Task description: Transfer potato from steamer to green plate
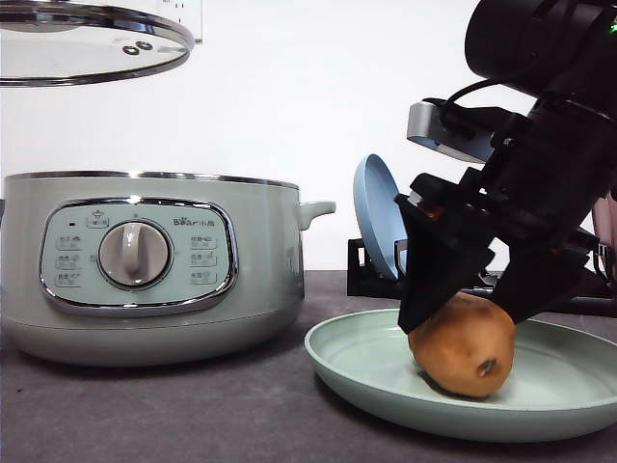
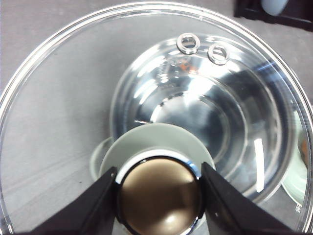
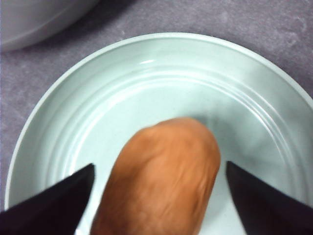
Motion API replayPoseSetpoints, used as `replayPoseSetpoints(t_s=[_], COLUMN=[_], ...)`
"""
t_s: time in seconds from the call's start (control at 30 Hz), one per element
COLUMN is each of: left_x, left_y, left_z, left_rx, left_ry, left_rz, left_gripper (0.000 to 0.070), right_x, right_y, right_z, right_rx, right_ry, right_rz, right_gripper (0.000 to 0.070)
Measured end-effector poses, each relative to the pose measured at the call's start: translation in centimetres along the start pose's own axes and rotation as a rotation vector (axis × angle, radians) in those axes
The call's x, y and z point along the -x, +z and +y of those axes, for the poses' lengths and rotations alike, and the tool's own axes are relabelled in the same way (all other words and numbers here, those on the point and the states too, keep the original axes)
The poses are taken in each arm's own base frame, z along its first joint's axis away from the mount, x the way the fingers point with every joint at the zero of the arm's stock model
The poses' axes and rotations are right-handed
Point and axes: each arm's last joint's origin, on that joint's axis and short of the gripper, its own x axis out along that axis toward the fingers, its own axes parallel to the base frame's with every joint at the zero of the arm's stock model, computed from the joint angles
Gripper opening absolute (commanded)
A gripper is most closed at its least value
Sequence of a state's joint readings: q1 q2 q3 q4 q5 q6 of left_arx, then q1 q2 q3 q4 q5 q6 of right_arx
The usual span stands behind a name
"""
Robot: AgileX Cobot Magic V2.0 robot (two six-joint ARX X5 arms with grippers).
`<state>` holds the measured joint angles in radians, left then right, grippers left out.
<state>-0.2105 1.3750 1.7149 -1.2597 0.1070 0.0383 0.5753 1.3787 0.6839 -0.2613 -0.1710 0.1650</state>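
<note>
While the potato (image 1: 466,345) sits on the green plate (image 1: 357,371), right pincer (image 3: 156,196) spread wide either side, untouching; firm, smooth, likely roll-prone; left pincer (image 2: 159,196) clamps the lid knob (image 2: 159,198).

Black angular right arm (image 1: 540,164) with grey wrist camera (image 1: 448,130), black cable

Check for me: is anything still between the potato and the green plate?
Nothing visible. The potato already rests on the green plate, with the right hand open around it, fingers clear of its sides. The left hand holds the lid above the steamer.
</note>
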Motion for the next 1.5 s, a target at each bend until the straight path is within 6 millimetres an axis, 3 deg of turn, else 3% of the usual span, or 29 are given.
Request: replayPoseSetpoints(t_s=[0.17, 0.43, 0.8, 1.17, 1.5], left_x=[-0.1, -0.5, -5.3, -9.0, -10.0], left_y=[0.0, 0.4, 2.1, 2.8, 3.1], left_z=[-0.8, -2.1, -3.6, -4.8, -5.3], left_rx=[-0.026, -0.071, -0.114, -0.144, -0.161], left_ry=[-0.019, -0.053, -0.087, -0.084, -0.062], left_rz=[0.003, -0.013, 0.054, 0.109, 0.105], left_gripper=[0.0, 0.0, 0.0, 0.0, 0.0], right_x=[1.6, 7.2, 13.0, 14.9, 14.8], right_y=[1.2, 4.3, 3.9, 2.9, 2.6], right_z=[0.4, 1.9, 2.8, 2.9, 2.8], right_rx=[0.002, 0.029, 0.048, 0.046, 0.043], right_ry=[-0.008, 0.021, 0.024, -0.001, -0.004], right_rz=[-0.065, -0.232, -0.369, -0.396, -0.374], right_gripper=[0.0682, 0.0682, 0.0682, 0.0682, 0.0682])
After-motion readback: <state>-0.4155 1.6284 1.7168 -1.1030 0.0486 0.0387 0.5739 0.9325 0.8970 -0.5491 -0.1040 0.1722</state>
